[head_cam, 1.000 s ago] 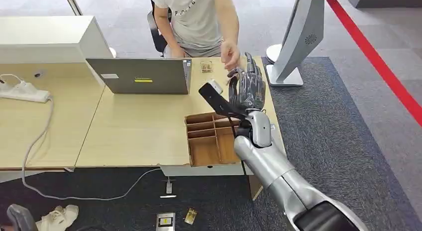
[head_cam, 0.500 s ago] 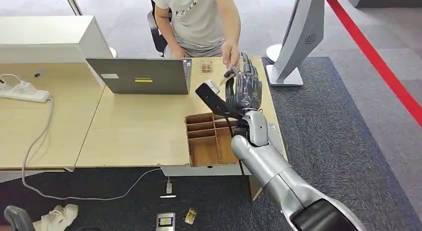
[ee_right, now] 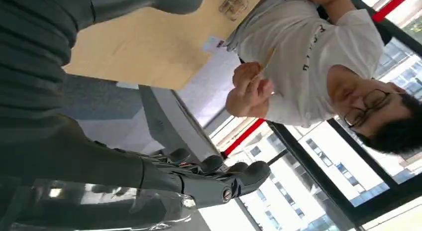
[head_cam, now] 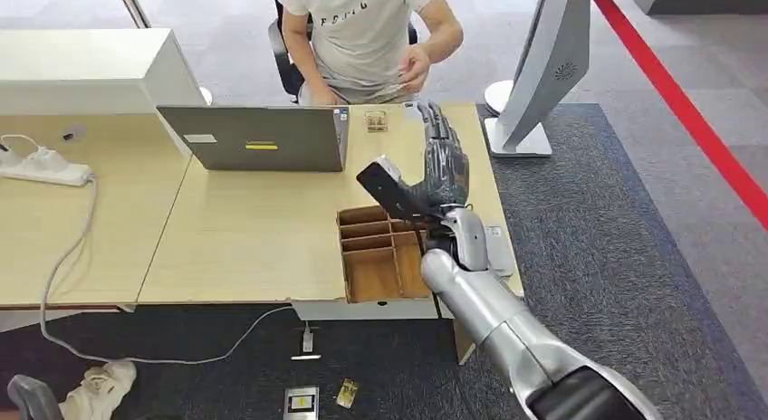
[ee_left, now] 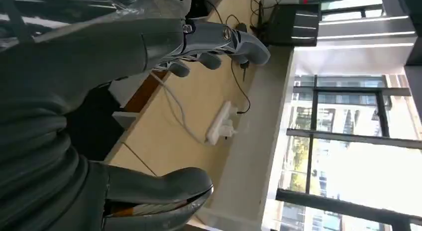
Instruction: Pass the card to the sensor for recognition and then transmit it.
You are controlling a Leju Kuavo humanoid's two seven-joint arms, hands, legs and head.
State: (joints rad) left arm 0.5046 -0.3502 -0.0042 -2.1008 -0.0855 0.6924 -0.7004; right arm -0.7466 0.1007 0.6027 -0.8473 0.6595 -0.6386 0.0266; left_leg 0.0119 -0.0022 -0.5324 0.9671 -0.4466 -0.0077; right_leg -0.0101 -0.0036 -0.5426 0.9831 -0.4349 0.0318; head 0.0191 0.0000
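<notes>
My right hand (head_cam: 438,169) is raised over the desk's right end with its fingers straight and its thumb (head_cam: 380,178) spread, and it holds nothing. In the right wrist view the same hand (ee_right: 74,116) is open, and beyond its fingers a seated person pinches a thin tan card (ee_right: 267,58) with one hand near the chest. The person's hand (head_cam: 414,70) is well beyond my fingertips. My left hand (ee_left: 99,91) has its fingers extended and its thumb apart, with nothing in it.
An open grey laptop (head_cam: 258,139) stands at the desk's back. A wooden divided box (head_cam: 380,257) lies below my right hand at the front edge. A white stand (head_cam: 543,67) rises at the right. A power strip (head_cam: 41,167) and its cable lie at the left.
The person's hand, which was at my right hand's fingertips, has drawn back to the chest with the card. My right hand stays raised and is now empty.
</notes>
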